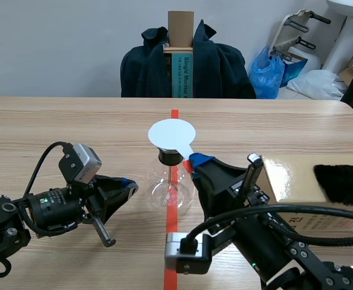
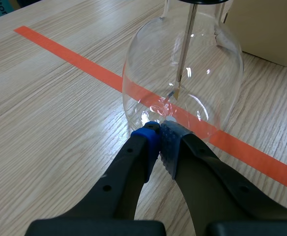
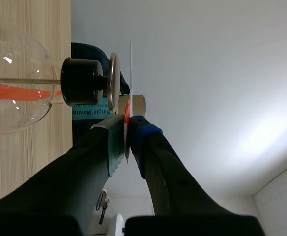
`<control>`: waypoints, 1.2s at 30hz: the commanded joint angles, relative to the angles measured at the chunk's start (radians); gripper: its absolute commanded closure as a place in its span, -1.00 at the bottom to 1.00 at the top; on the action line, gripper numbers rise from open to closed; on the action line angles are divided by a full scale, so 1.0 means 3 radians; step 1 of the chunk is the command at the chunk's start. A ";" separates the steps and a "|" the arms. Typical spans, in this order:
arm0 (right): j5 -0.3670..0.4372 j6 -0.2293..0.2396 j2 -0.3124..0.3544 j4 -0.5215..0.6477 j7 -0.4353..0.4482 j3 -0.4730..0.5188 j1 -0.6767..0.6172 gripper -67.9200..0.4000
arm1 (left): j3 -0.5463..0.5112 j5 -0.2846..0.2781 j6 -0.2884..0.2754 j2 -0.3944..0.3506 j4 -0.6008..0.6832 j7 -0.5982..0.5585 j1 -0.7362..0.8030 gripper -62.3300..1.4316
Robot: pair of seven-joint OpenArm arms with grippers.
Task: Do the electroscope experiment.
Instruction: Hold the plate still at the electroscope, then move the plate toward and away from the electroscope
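Note:
The electroscope is a clear glass flask (image 1: 171,188) standing on the red tape line, with a black stopper (image 1: 169,157) in its neck. A metal rod (image 2: 184,49) hangs inside the flask (image 2: 183,73). A round white paddle (image 1: 172,134) lies flat over its top. My right gripper (image 1: 196,162) is shut on the paddle's handle. In the right wrist view the thin paddle (image 3: 130,73) sits edge-on just above the metal top plate (image 3: 113,81), pinched in that gripper (image 3: 128,137). My left gripper (image 1: 128,186) is shut on nothing, its tips (image 2: 159,142) at the flask's base.
A cardboard box (image 1: 297,181) lies on the table at the right with a black fur cloth (image 1: 346,181) on it. Across the table a dark jacket (image 1: 219,66) hangs over a chair around a tall box (image 1: 180,54). A blue bag (image 1: 267,72) is behind.

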 commanded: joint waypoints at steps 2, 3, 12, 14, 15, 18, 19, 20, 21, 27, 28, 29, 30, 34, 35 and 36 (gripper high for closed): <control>-0.0001 -0.0047 0.0043 0.0050 -0.0117 0.0031 0.0047 0.97 | -0.0006 -0.0023 -0.0015 0.0008 0.0069 -0.0052 -0.0037 0.87; -0.0001 -0.0047 0.0043 0.0050 -0.0174 0.0031 0.0047 0.97 | -0.0006 -0.0023 -0.0015 0.0008 0.0069 -0.0052 -0.0037 0.87; -0.0001 -0.0047 0.0043 0.0050 -0.0778 0.0031 0.0047 0.97 | -0.0006 -0.0023 -0.0015 0.0008 0.0069 -0.0052 -0.0037 0.87; -0.0001 -0.0047 0.0043 0.0050 -0.0910 0.0031 0.0047 0.97 | -0.0006 -0.0023 -0.0015 0.0008 0.0069 -0.0052 -0.0037 0.87; -0.0001 -0.0047 0.0043 0.0050 -0.0963 0.0031 0.0047 0.97 | -0.0006 -0.0023 -0.0015 0.0008 0.0069 -0.0052 -0.0037 0.87; -0.0001 -0.0047 0.0043 0.0050 -0.1082 0.0031 0.0047 0.97 | -0.0006 -0.0023 -0.0015 0.0008 0.0069 -0.0052 -0.0037 0.87; -0.0001 -0.0047 0.0043 0.0050 -0.1111 0.0031 0.0047 0.97 | -0.0006 -0.0023 -0.0015 0.0008 0.0069 -0.0052 -0.0037 0.87; -0.0001 -0.0047 0.0043 0.0050 -0.1136 0.0031 0.0047 0.97 | -0.0006 -0.0023 -0.0015 0.0008 0.0069 -0.0052 -0.0037 0.87; -0.0001 -0.0047 0.0043 0.0050 -0.1160 0.0031 0.0047 0.97 | -0.0006 -0.0023 -0.0015 0.0008 0.0069 -0.0052 -0.0037 0.87; -0.0001 -0.0047 0.0043 0.0050 -0.1106 0.0031 0.0047 0.97 | -0.0006 -0.0023 -0.0015 0.0008 0.0069 -0.0052 -0.0037 0.87; -0.0001 -0.0047 0.0043 0.0050 -0.1052 0.0031 0.0047 0.97 | -0.0006 -0.0023 -0.0015 0.0008 0.0069 -0.0052 -0.0037 0.87; -0.0001 -0.0047 0.0043 0.0050 -0.0996 0.0031 0.0047 0.97 | -0.0006 -0.0023 -0.0015 0.0008 0.0069 -0.0052 -0.0037 0.87; -0.0001 -0.0047 0.0043 0.0050 -0.0941 0.0031 0.0047 0.97 | -0.0006 -0.0023 -0.0015 0.0008 0.0069 -0.0052 -0.0037 0.87; -0.0001 -0.0047 0.0043 0.0050 -0.0734 0.0031 0.0047 0.97 | -0.0006 -0.0023 -0.0015 0.0008 0.0069 -0.0052 -0.0036 0.87; -0.0001 -0.0047 0.0043 0.0050 -0.0687 0.0031 0.0047 0.97 | -0.0006 -0.0023 -0.0015 0.0008 0.0069 -0.0052 -0.0036 0.87; -0.0001 -0.0047 0.0043 0.0050 -0.0636 0.0031 0.0047 0.97 | -0.0006 -0.0023 -0.0015 0.0008 0.0069 -0.0052 -0.0036 0.87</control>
